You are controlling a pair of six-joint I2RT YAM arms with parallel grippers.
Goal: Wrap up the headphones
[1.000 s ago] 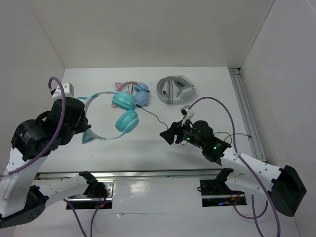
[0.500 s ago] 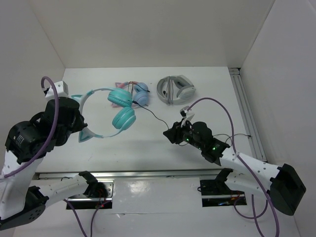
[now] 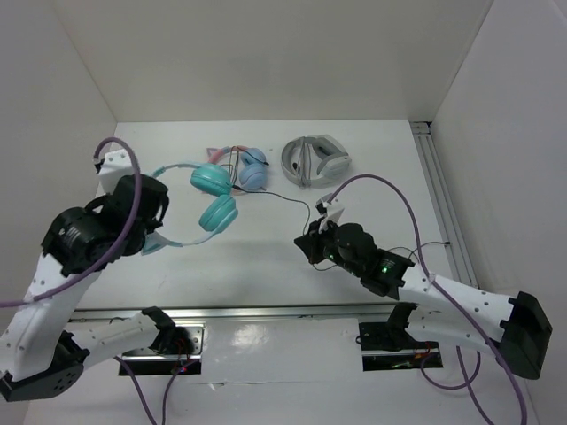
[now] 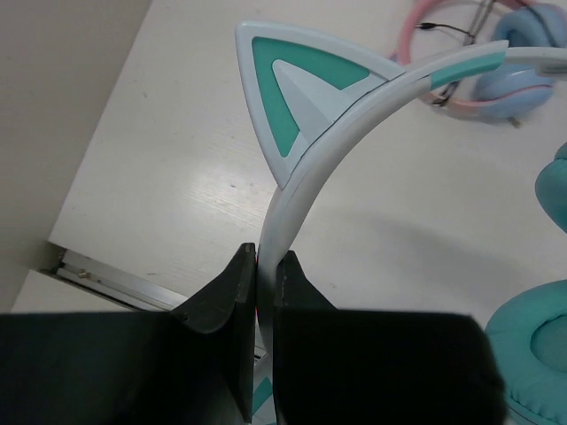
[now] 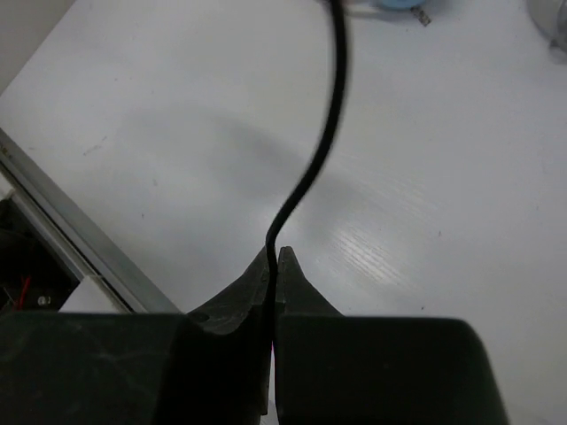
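**Top view:** the teal cat-ear over-ear headphones [image 3: 218, 212] sit over the left half of the white table surface [image 3: 266, 261], toward the far edge. They are just beside the pink-and-blue cat-ear headphones [image 3: 252, 173]. The grey-and-white headphones [image 3: 314, 159] lie apart, further right along that edge. The white-and-teal headband [image 3: 177, 165] is held by the left gripper [image 3: 156, 237]. The thin black cable [image 3: 285, 198] is run to the right gripper [image 3: 310, 237], near the table's middle. The earcups hang clear of the surface.

**Left wrist view:** the fingers [image 4: 226, 292] are clenched on the headband just below the cat ear. The grip is narrow and edge-on, so some twist is to be expected. This hold is best treated as a fixed anchor.

**Right wrist view:** the jaws are pinched tight on the cable, clear of the surface. The cable should be led around the headphones in even loops. Tension is to be kept light so the cable's root isn't strained. The sweep should be kept clear of the pink-and-blue set to avoid snagging.
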